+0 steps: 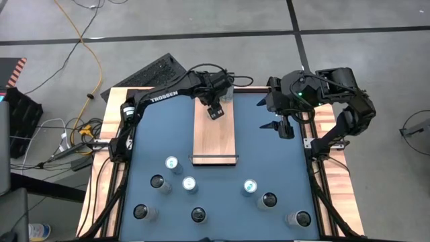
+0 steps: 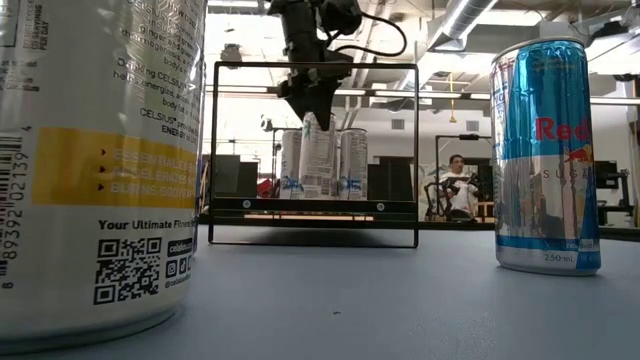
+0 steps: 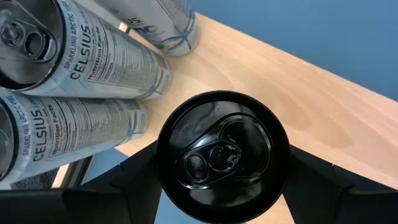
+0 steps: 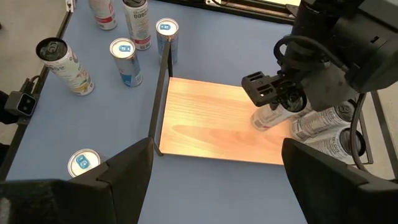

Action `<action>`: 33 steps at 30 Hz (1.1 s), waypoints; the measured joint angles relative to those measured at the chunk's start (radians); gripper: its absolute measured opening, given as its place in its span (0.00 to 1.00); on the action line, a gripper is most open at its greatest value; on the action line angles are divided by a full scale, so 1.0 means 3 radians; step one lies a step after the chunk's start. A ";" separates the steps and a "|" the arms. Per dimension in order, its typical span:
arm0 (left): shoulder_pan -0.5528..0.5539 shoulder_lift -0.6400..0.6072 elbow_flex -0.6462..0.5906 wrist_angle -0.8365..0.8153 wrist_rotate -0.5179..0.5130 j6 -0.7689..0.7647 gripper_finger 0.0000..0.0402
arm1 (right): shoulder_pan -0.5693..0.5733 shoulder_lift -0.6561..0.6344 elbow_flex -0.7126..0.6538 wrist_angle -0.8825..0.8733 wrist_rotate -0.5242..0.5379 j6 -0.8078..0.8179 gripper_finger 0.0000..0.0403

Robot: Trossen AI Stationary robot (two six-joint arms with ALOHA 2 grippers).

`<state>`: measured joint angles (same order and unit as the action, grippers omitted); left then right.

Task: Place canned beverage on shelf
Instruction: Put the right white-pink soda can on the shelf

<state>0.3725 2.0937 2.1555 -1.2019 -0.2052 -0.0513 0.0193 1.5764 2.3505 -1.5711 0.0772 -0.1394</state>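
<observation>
Canned beverage [image 3: 222,155]: black top, upright on the light wood of the shelf [image 1: 213,134], near its far end. Stands just beside three silver Celsius cans [image 3: 81,62] already lined up there. In the low view, shows between two of them, inside the thin black rail.

Left gripper [image 1: 215,111]: hangs right over that spot and holds the canned beverage. Fingers [image 3: 137,177] press on both sides of it, one on each side of the round top.

Right gripper [image 1: 282,126]: hovers above the blue tabletop [image 1: 269,154], off to the right of the shelf, well apart from it. Holds nothing. Fingers [image 4: 124,174] spread wide.

Loose cans [image 1: 173,163]: upright on the near half of the tabletop, past the shelf's near rail, some with blue tops and some with dark tops. Two stand very close to the low camera: a big white Celsius one [image 2: 90,150] on one side and a blue and silver Red Bull one [image 2: 545,150] on the other.

Person [image 2: 457,185]: sits far back in the room behind the tabletop.
</observation>
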 joint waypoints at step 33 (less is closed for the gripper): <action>0.0196 -0.0999 -0.0831 0.0110 0.0955 0.1152 0.63 | 0.0001 0.0000 0.0000 0.0000 0.0000 0.0116 0.84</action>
<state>0.4313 1.7942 1.9064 -1.1690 0.0813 0.2945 0.0196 1.5764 2.3505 -1.5711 0.0771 -0.1047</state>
